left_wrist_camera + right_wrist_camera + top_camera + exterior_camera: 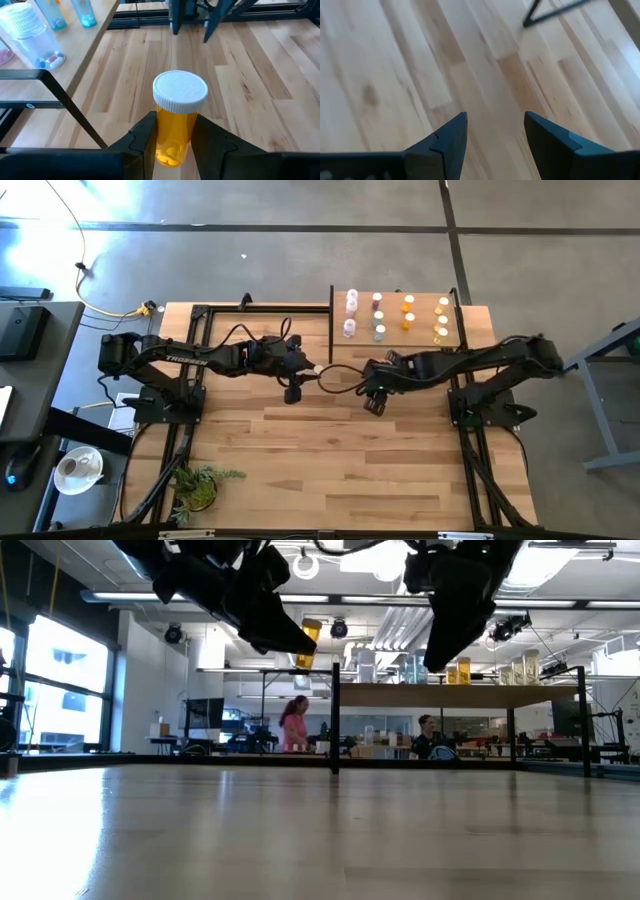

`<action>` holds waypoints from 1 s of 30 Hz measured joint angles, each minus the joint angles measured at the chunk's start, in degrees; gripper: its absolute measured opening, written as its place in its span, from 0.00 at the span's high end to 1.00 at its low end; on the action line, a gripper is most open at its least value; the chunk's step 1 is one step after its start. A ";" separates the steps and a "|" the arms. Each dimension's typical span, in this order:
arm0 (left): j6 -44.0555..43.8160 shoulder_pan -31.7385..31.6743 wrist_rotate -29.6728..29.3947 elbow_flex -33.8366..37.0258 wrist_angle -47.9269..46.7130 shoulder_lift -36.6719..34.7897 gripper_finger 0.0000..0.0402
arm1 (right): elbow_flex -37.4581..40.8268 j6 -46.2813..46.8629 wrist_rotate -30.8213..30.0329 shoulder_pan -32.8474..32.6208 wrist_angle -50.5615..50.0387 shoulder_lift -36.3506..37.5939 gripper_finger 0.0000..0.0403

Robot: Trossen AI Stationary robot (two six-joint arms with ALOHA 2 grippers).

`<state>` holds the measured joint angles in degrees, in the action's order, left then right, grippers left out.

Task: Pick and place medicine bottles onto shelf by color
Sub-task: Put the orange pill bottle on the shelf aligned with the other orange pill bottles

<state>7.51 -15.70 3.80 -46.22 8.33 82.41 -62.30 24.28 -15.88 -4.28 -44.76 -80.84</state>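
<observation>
- Left gripper point(174, 142) clamped on orange bottle point(176, 120), just beside shelf point(395, 340)
- Keep upright, set w/ orange row
- Right gripper point(495, 131) apart, empty, nr shelf

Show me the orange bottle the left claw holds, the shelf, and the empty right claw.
orange bottle point(174, 135): left wrist view, on its body.
shelf point(395, 339): high view, bare front edge.
right claw point(495, 135): right wrist view, between its fingertips.

Orange white-capped bottle point(175, 125) upright in left hand point(172, 145), other bottles point(395, 317) on shelf point(460, 340)
</observation>
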 joint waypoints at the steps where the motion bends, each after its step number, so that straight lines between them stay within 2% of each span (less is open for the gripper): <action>1: -0.33 0.00 0.01 0.00 -0.02 0.00 0.76 | 0.95 -0.23 0.00 -0.33 1.74 0.73 0.53; 6: -1.52 0.00 0.01 0.00 -1.61 -0.02 0.76 | 5.78 -3.69 -0.01 -2.14 14.25 3.00 0.53; 15: -2.40 0.33 0.01 0.00 -4.32 -0.02 0.76 | 10.03 -12.40 -0.06 -2.96 37.25 2.41 0.53; 25: -1.94 4.15 -0.03 0.00 -2.75 -0.02 0.76 | 10.16 -17.24 -0.57 -1.31 49.50 2.42 0.53; 30: -2.36 6.04 -1.06 0.00 1.06 -0.01 0.76 | 10.16 -20.25 2.35 -0.93 54.41 1.84 0.53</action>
<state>5.14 -9.66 2.75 -46.22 9.39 82.41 -52.14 4.02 -13.53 -5.21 9.65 -79.00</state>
